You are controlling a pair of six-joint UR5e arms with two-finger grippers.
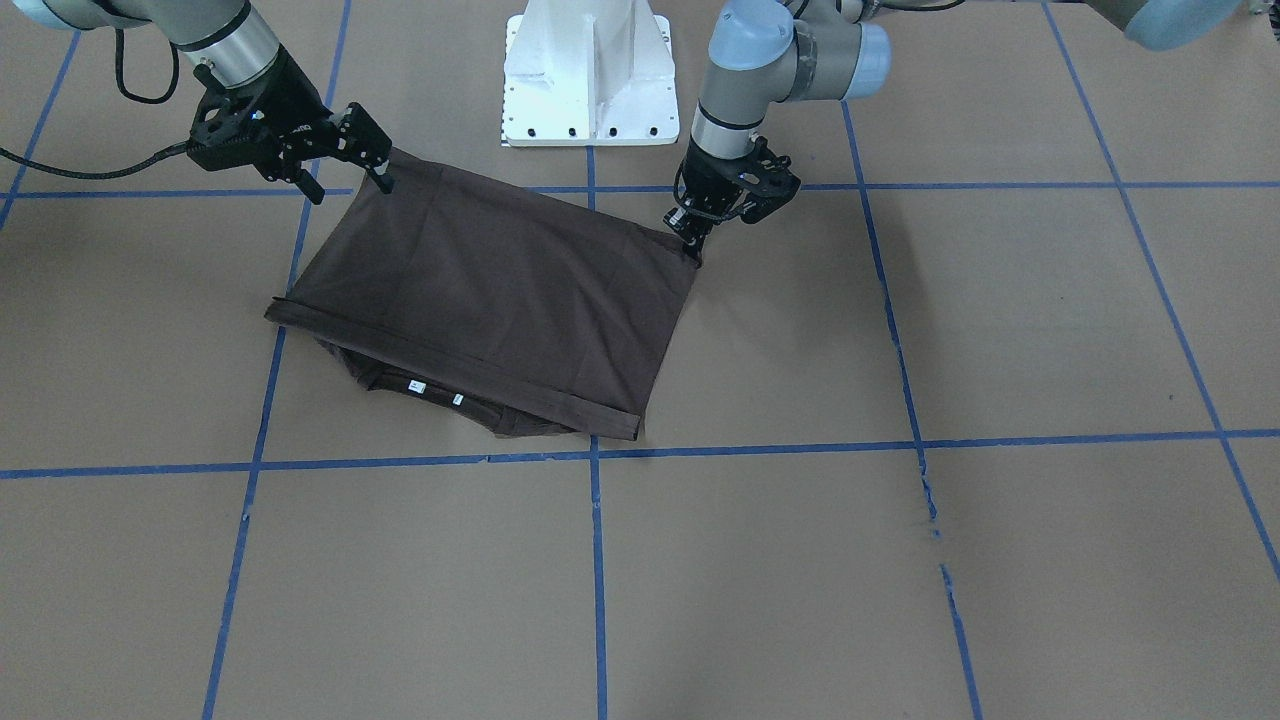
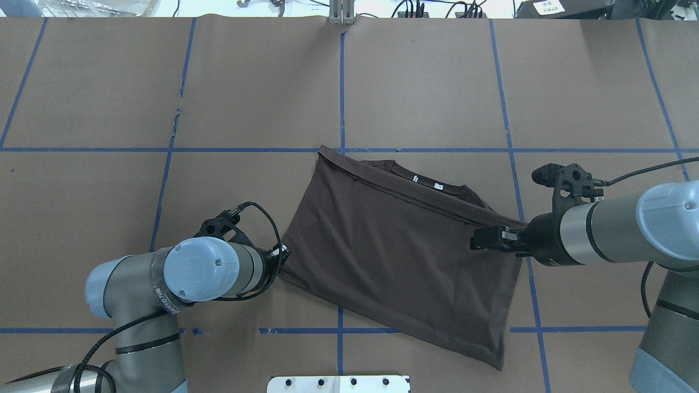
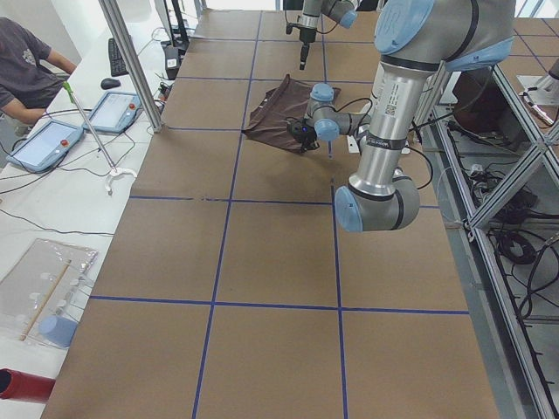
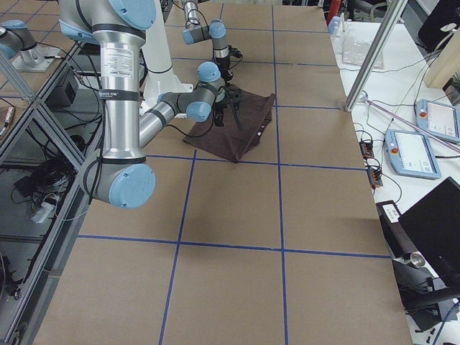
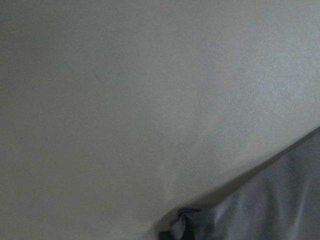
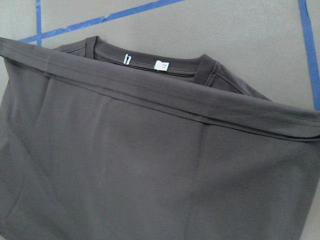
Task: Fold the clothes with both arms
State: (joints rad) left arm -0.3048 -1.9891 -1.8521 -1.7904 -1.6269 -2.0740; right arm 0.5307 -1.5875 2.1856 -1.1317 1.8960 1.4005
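The dark brown T-shirt (image 1: 490, 290) lies folded in half on the brown table. Its collar and the white neck labels (image 6: 161, 65) stick out past the hem on the side far from the robot. It also shows in the overhead view (image 2: 398, 256). My left gripper (image 1: 691, 243) is low at the shirt's near corner with its fingers together, and a small pucker of cloth (image 5: 181, 220) sits at the fingertip. My right gripper (image 1: 352, 172) hovers above the other near corner with its fingers spread and empty, and it looks down on the shirt (image 6: 150, 165).
The white pedestal base (image 1: 590, 75) stands just behind the shirt. Blue tape lines (image 1: 595, 560) grid the table. In the exterior left view, a person (image 3: 26, 61), tablets (image 3: 48, 144) and a metal pole (image 3: 131, 61) are along the operators' side.
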